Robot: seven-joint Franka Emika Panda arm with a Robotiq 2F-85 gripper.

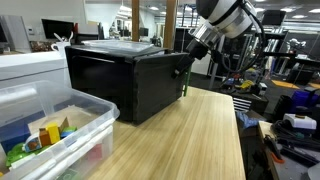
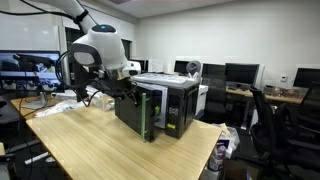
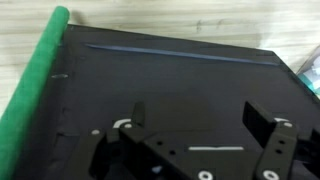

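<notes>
- In an exterior view, the claw (image 1: pixel 197 43) comes down from the upper right to the far right corner of the black box (image 1: pixel 120 75). The box stands on the far part of the wooden table (image 1: pixel 195 140). I cannot tell from here whether the claw meets the box.
- A green bar (image 1: pixel 185 88) runs upright down the box's right edge. A clear plastic bin (image 1: pixel 70 128) of coloured bits sits at the near left, well apart from the claw.
- In an exterior view from the opposite end, the claw (image 2: pixel 124 86) hangs against the upper left side of the black box (image 2: pixel 170 105), which stands at the far right of the table (image 2: pixel 90 140). The green bar (image 2: pixel 150 115) shows on the box's near face.
- In the wrist view, the claw (image 3: pixel 200 135) has its two fingers (image 3: pixel 268 125) spread wide apart with nothing between them. They sit just over the flat black box (image 3: pixel 170 80); whether they touch it is unclear. The green bar (image 3: pixel 35 80) lies along the left edge.
</notes>
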